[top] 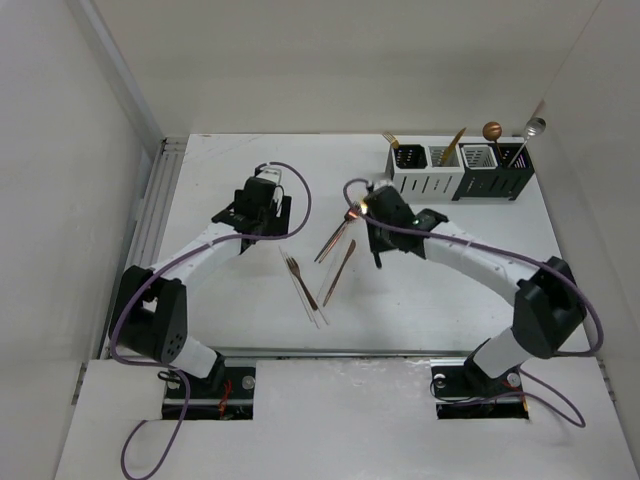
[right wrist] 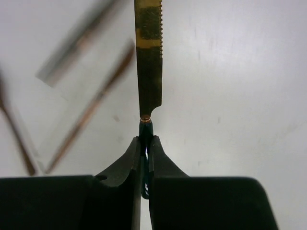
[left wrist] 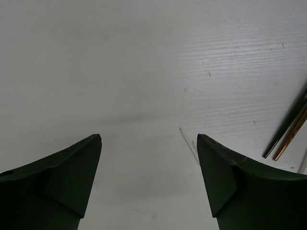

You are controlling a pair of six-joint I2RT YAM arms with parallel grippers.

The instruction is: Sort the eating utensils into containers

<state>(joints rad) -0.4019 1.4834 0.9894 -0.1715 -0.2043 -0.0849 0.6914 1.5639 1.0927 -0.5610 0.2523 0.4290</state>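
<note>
My right gripper [right wrist: 146, 139] is shut on the dark handle of a knife [right wrist: 148, 72], whose gold serrated blade points away from the fingers. From above, this gripper [top: 371, 212] is near the table's middle, left of the containers [top: 460, 175]. These are a row of white and black slotted boxes with several utensils standing in them. A fork [top: 300, 280] and two copper utensils [top: 338, 258] lie on the table between the arms. My left gripper [left wrist: 148, 139] is open above bare table, with nothing between its fingers. Two utensil handle ends [left wrist: 288, 136] show at the right edge of its view.
White walls enclose the table on the left, back and right. A metal rail [top: 155, 215] runs along the left edge. Purple cables loop over both arms.
</note>
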